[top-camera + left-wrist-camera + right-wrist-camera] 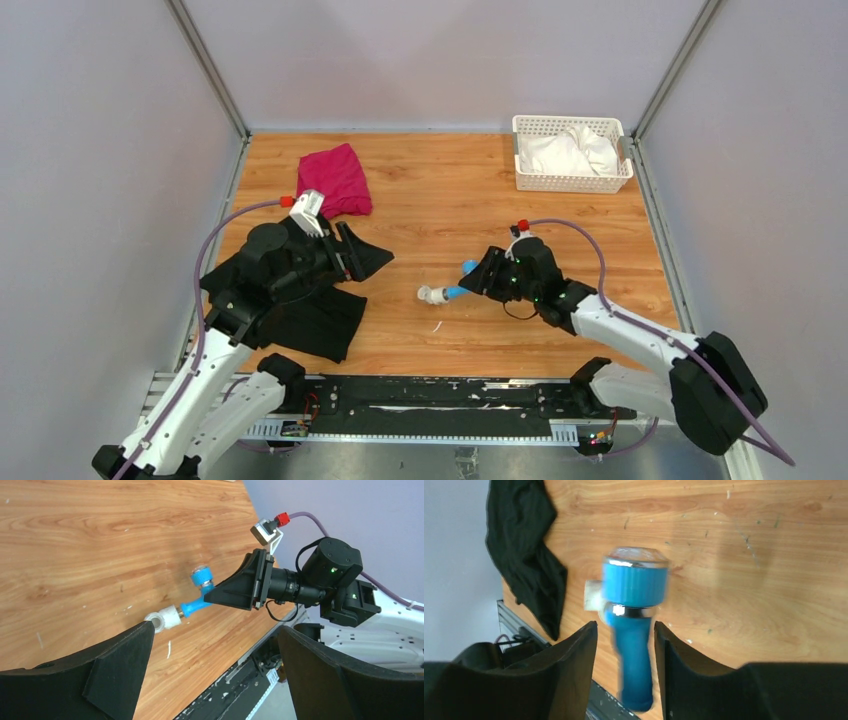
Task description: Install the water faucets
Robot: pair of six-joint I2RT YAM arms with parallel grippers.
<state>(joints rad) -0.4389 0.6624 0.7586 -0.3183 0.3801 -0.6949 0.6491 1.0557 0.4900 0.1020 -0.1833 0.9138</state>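
The right gripper [478, 280] is opening around the blue faucet's body, its two fingers standing apart on either side just below the round silvery-topped knob, which is pointing up and away from the jaws. The faucet is sitting over the middle of the wooden table [450, 200], somewhat toward the near edge, with its blue stem reaching leftward into a short white pipe fitting [164, 620] that is capping its end. The fitting is hanging low over the wood, and whether it is touching the surface cannot be told. The left gripper [362, 258] is hovering well to the left of the faucet with its jaws spread wide and nothing between them, facing toward the fitting. Below the left arm a black cloth [320, 320] is lying crumpled by the near left edge. A magenta cloth [335, 180] is lying bunched toward the far left corner. A white lattice basket [570, 183] is standing in the far right corner, holding a crumpled white cloth [570, 152]
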